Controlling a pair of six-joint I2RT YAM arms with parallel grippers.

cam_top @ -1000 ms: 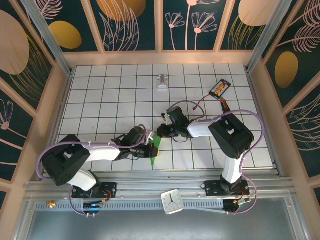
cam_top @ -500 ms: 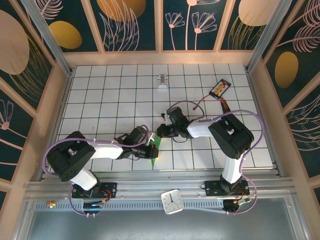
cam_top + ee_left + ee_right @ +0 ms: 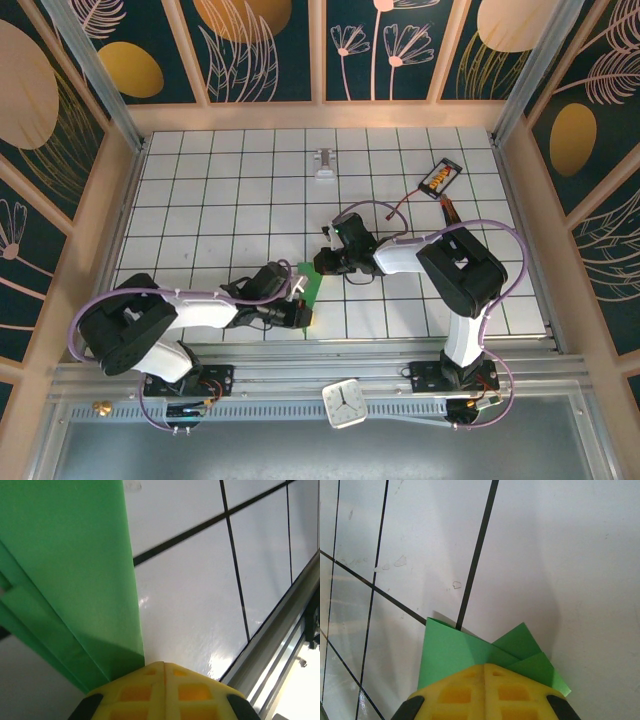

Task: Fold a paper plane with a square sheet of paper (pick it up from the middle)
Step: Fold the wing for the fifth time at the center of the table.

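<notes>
The paper is bright green and folded narrow, low over the tiled table near its front edge, between my two arms. My left gripper is pinched together on one end and my right gripper on the other. From above it is a sliver half under my wrists. The right wrist view shows overlapping pointed flaps, the left a long creased band. A clock sits on the front rail.

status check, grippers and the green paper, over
Left gripper shut, tip at the green paper. Right gripper shut, tip on its folded end. Paper part folded. Nothing near it in the way.
</notes>
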